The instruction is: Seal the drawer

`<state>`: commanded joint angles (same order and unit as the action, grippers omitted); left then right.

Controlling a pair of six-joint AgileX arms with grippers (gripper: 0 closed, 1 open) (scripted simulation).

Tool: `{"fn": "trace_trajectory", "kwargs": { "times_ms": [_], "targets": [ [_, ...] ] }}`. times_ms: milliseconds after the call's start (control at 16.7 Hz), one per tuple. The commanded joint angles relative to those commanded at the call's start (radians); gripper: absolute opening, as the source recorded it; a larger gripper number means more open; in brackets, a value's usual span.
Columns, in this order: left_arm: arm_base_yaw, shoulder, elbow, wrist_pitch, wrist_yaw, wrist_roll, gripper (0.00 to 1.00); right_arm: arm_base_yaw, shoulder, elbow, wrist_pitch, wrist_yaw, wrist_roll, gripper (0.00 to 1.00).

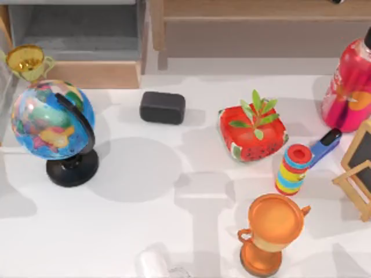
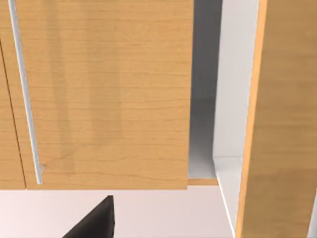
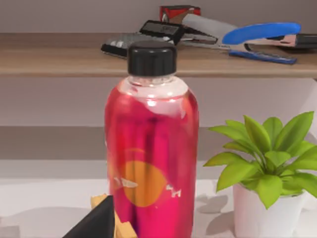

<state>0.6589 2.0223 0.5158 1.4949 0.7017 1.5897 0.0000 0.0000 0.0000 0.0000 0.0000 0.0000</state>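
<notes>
The drawer [image 1: 81, 43] sits pulled open at the table's back left, behind the globe [image 1: 49, 121]. It looks stiff and boxy, so I'd push flat on its wooden front. My left gripper's state: cannot tell.

Drawer [image 1: 87, 74]: light tan wooden front, grey inside, upper left of the frame
Globe [image 1: 51, 120]: blue seas, multicoloured lands, black stand
Bottle [image 1: 349, 92]: pink-red, orange patch, black cap
Planter [image 1: 253, 134]: red watermelon pattern, green leaves
Trophy [image 1: 271, 233]: orange
Desk [image 1: 145, 220]: white
</notes>
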Motion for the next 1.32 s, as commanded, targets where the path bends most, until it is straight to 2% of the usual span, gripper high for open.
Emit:
{"fn": "trace_trajectory", "kwargs": {
  "times_ms": [780, 1320],
  "targets": [
    [0.0, 0.0, 0.0, 0.0, 0.0, 0.0, 0.02, 0.0, 0.0, 0.0, 0.0, 0.0, 0.0, 1.0],
    [0.002, 0.01, -0.001, -0.009, 0.0, -0.003, 0.0, 0.0, 0.0, 0.0, 0.0, 0.0, 0.0, 1.0]
  ]
}}
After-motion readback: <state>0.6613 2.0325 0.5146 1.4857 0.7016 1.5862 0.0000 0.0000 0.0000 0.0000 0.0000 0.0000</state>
